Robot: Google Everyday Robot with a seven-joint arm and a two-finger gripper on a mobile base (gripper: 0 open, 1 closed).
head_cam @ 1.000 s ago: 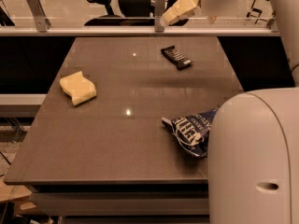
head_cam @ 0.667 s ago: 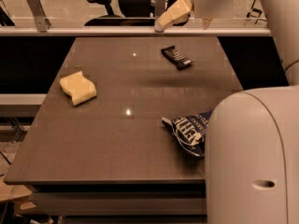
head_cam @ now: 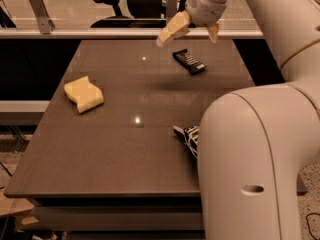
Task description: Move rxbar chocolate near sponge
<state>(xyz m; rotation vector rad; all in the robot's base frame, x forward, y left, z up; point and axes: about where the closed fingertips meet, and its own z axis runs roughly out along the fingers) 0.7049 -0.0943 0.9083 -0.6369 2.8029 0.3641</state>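
Hidden: a crinkled dark-blue chip bag with white print (head_cam: 187,135) lies at the near right of the surface. Only its pointed end shows, and the rest is covered by the robot's bulky white arm shell (head_cam: 250,169).
Cut off: the white arm runs out of the view at the right and the top. A black office chair (head_cam: 111,1) behind the rail is clipped by the top edge.
Hard to make out: the white lettering on the snack bar cannot be read. Where the chip bag ends behind the arm cannot be told.
Surface: one dark brown rectangular tabletop (head_cam: 135,159) with two small glare spots.
Task thing: one rxbar chocolate (head_cam: 189,61), a small flat black wrapper. It lies flat and skewed on the far part of the surface, right of the middle, and nothing touches it.
Sponge: one pale yellow thick foam sponge with wavy edges (head_cam: 83,93) lies on the left part of the surface, well apart from the bar.
Gripper: one white gripper (head_cam: 188,38) hangs in the air above the far edge of the surface, near the bar and just up from it, clear of it.
Jaws: spread wide with nothing between them. One long pale yellow finger slants down toward the sponge's side, and the other shows only a short tip.
Count: one bar, one sponge, one chip bag, one gripper.
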